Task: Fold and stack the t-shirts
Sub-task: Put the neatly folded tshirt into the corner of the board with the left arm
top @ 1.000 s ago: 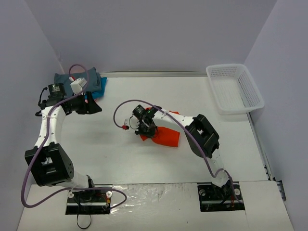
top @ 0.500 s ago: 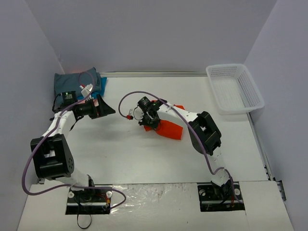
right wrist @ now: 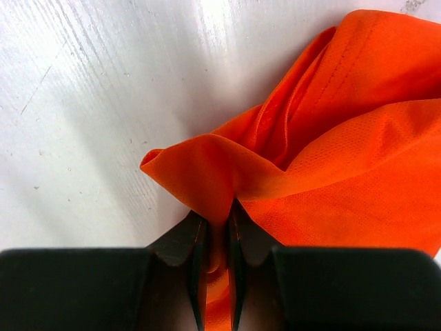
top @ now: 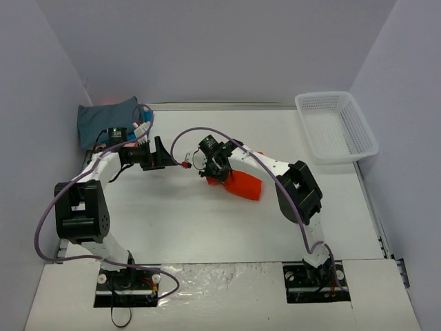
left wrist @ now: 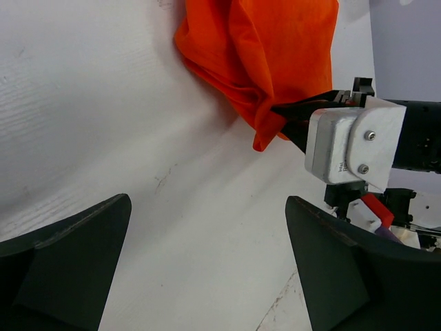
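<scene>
Clamping a raised fold of the orange t-shirt (right wrist: 344, 138) between the right jaws, pressed almost together on the cloth, mid-desk (top: 207, 227). Spreading the left jaws wide just beside that shirt, gripping nothing. Farther back, at the desk's far-left corner: folded grey-teal t-shirt (top: 103, 117).

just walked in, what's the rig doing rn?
The right gripper has its jaws shut on a bunched edge of the orange t-shirt, which sits crumpled mid-table, not yet folded. The left gripper is just to the shirt's left, jaws open and empty, facing it. A folded dark grey-teal t-shirt waits in the far-left corner. The white mesh basket stands at far right.
</scene>
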Robot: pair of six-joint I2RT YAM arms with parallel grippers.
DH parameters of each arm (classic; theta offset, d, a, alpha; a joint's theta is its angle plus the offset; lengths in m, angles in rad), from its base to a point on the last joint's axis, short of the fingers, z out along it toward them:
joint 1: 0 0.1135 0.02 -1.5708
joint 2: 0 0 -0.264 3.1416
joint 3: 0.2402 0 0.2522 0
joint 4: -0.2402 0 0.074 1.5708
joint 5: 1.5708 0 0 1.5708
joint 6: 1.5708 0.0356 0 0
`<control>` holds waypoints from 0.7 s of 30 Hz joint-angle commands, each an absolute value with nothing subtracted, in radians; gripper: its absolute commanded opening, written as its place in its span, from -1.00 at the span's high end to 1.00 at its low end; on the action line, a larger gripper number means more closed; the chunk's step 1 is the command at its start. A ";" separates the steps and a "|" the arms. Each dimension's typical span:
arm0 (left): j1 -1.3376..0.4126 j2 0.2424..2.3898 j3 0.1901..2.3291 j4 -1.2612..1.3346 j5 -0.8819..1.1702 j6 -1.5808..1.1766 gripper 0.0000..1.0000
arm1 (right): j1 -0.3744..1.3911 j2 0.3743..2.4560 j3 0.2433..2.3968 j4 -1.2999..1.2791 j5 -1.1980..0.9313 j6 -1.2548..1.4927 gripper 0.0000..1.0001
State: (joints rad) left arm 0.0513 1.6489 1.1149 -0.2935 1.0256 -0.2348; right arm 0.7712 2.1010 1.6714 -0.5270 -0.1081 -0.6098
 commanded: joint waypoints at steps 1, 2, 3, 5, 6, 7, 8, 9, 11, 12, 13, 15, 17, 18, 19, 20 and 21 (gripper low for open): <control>0.051 1.615 1.195 -0.348 1.011 -0.160 -0.89 | 0.756 2.022 1.649 -0.563 -0.098 -0.620 1.00; 0.043 1.606 1.218 -0.388 0.984 -0.143 -0.89 | 0.755 2.019 1.643 -0.561 -0.103 -0.621 1.00; 0.038 1.600 1.227 -0.403 0.967 -0.109 -0.89 | 0.753 2.016 1.637 -0.561 -0.112 -0.620 1.00; 0.026 1.589 1.259 -0.451 0.931 -0.062 -0.89 | 0.746 2.020 1.623 -0.560 -0.126 -0.621 1.00; 0.022 1.589 1.273 -0.469 0.924 -0.043 -0.89 | 0.744 2.025 1.618 -0.560 -0.126 -0.621 1.00; 0.020 1.585 1.285 -0.489 0.916 -0.035 -0.89 | 0.741 2.029 1.611 -0.560 -0.121 -0.626 1.00; 0.018 1.580 1.293 -0.509 0.916 -0.032 -0.89 | 0.741 2.042 1.609 -0.560 -0.112 -0.626 1.00; 0.017 1.575 1.308 -0.518 0.901 -0.023 -0.89 | 0.739 2.045 1.611 -0.561 -0.091 -0.623 1.00; 0.012 1.569 1.327 -0.544 0.878 -0.015 -0.89 | 0.733 2.048 1.615 -0.558 -0.087 -0.630 1.00; 0.011 1.569 1.338 -0.548 0.871 -0.017 -0.89 | 0.732 2.048 1.618 -0.561 -0.100 -0.629 1.00; 0.011 1.569 1.336 -0.546 0.873 -0.023 -0.89 | 0.729 2.049 1.620 -0.561 -0.107 -0.629 1.00; 0.011 1.566 1.319 -0.531 0.894 -0.031 -0.89 | 0.729 2.046 1.597 -0.557 -0.120 -0.634 1.00; 0.011 1.555 1.298 -0.522 0.867 -0.014 -0.89 | 0.727 2.058 1.582 -0.552 -0.124 -0.635 1.00; -0.004 1.554 1.295 -0.523 0.858 0.003 -0.89 | 0.726 2.066 1.580 -0.548 -0.123 -0.637 0.97; -0.024 1.554 1.287 -0.525 0.839 0.032 -0.89 | 0.724 2.072 1.578 -0.546 -0.117 -0.635 0.49; -0.028 1.555 1.290 -0.525 0.836 0.038 -0.89 | 0.724 2.088 1.586 -0.546 -0.114 -0.632 0.26; -0.029 1.563 1.304 -0.538 0.835 0.047 -0.89 | 0.723 2.091 1.591 -0.546 -0.107 -0.632 0.18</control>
State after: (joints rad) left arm -0.0051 1.6119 1.2938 -0.5018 0.8577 -0.0124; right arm 0.7315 2.0766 1.5864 -0.5270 -0.1116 -0.6292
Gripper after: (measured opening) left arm 0.945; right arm 0.374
